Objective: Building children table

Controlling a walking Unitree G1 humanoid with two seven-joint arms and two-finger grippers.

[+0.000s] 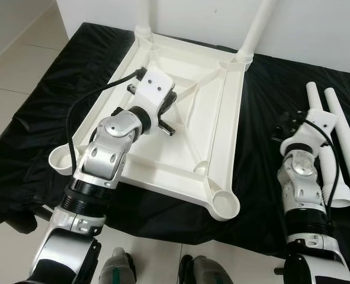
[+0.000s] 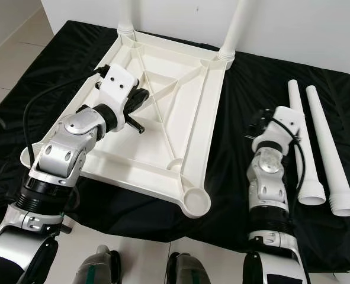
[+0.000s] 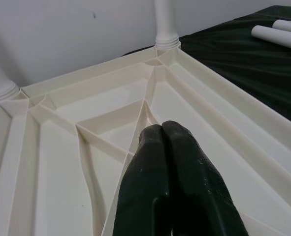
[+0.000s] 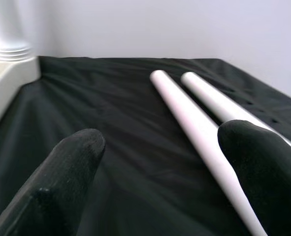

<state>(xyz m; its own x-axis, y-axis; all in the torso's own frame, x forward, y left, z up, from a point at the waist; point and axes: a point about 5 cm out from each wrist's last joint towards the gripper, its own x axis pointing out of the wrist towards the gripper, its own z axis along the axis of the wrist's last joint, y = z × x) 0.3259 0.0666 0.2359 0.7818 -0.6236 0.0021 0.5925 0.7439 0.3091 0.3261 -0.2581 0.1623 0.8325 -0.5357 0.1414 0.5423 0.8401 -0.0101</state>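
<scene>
The tabletop (image 1: pixel 180 136) lay upside down on a black cloth (image 1: pixel 257 195), its two near corner sockets (image 1: pixel 225 204) open and without legs, so the build looked about half done. The left gripper (image 3: pixel 167 162), fingers pressed together and holding nothing, rested over the ribbed underside near the middle. The right gripper (image 4: pixel 160 162), fingers spread and empty, hovered over the cloth just beside two loose legs (image 2: pixel 308 148) lying side by side to the right of the tabletop. Farther back, two fitted legs (image 1: pixel 254 29) stood upright in the far corners. What remained, seemingly, was seating both loose legs and turning the table over.
</scene>
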